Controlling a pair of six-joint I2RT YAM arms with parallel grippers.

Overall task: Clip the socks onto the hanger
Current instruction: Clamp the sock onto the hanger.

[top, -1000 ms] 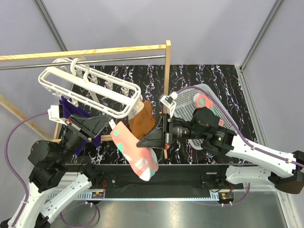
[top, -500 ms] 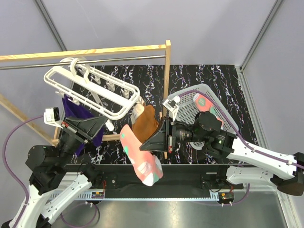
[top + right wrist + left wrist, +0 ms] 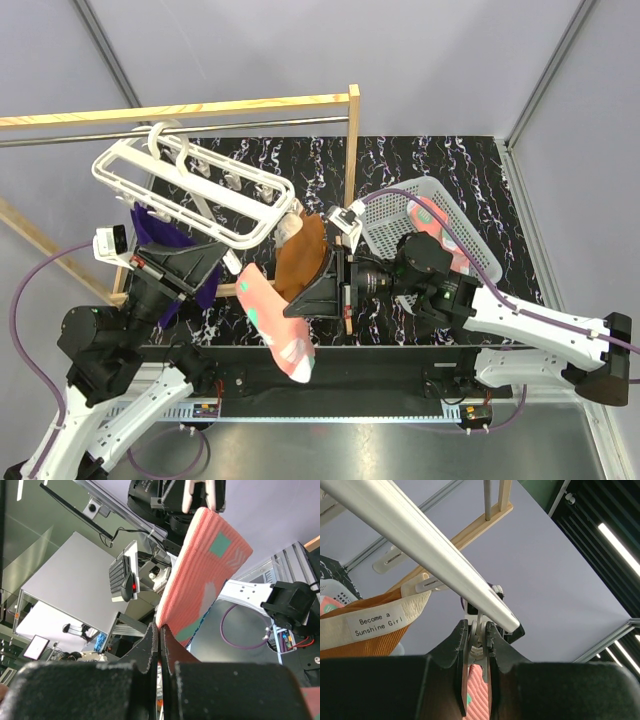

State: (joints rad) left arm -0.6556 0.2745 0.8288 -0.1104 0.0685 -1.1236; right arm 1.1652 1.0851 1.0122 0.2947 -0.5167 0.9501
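Left wrist view: the left pincer (image 3: 477, 628) is pressed together on a small clip (image 3: 478, 647) that dangles from a bar of the hanger (image 3: 420, 536) directly above its fingertips. Coral fabric of the patterned sock (image 3: 476, 700) shows just beneath the clip, between the two fingers. Whether the clip's mouth already bites the fabric cannot be told.

Right wrist view: the right pincer (image 3: 159, 630) is closed flat on the sock's edge. The sock rises from its fingertips, up and away to the right.

Assessment: the step in hand appears to be offering the sock's upper end to the squeezed clip. The next move likely calls for seating that end fully in the clip's mouth. Only then should the left pincer release, and the right pincer let go last.

Top external view: the sock's long axis runs diagonally. Its upper end points at the left pincer's tip and its lower end hangs past the right pincer, on the base side. An orange-brown sock (image 3: 302, 255) hangs just beyond the right pincer's tip.
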